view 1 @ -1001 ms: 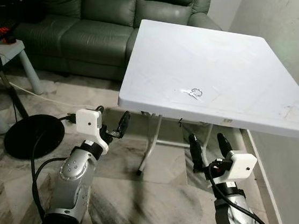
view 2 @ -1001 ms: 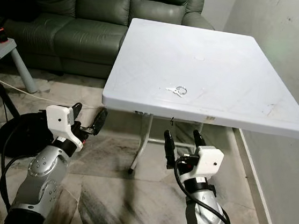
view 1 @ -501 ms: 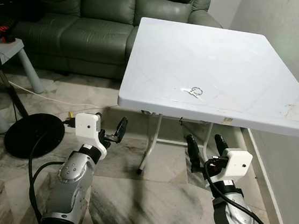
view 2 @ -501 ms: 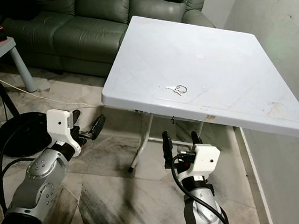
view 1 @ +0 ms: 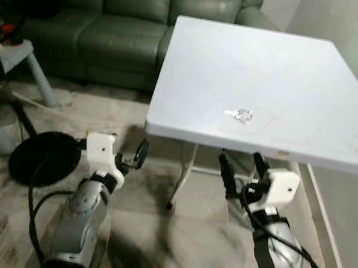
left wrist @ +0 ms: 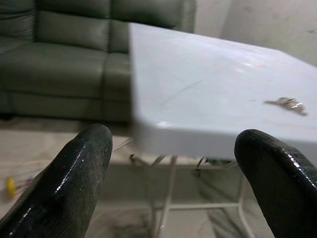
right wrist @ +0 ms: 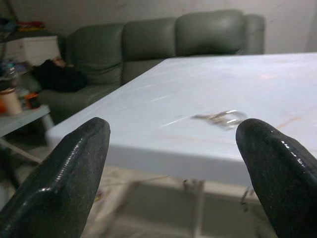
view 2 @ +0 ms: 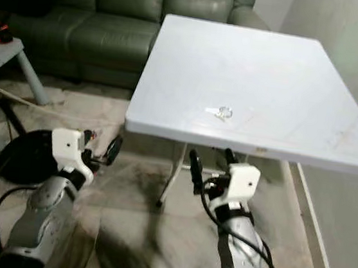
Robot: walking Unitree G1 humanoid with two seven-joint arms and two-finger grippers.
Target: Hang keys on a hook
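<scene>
A green sofa point(view 1: 114, 23) stands beyond the white table point(view 1: 265, 60), which spreads ahead of and a little below both sets of fingers. The keys point(view 1: 239, 115) lie flat near its front edge — ahead of the right gripper point(view 1: 243, 170), whose fingers are spread wide with nothing between them, and further across from the left gripper point(view 1: 128, 157), likewise wide and empty in front of the table's edge. No hook can be made out. The likely trouble: the keys lie thin and flat on a slick top, so closing fingers may push them along or scrape the surface — and blur suggests an unsteady approach.
</scene>
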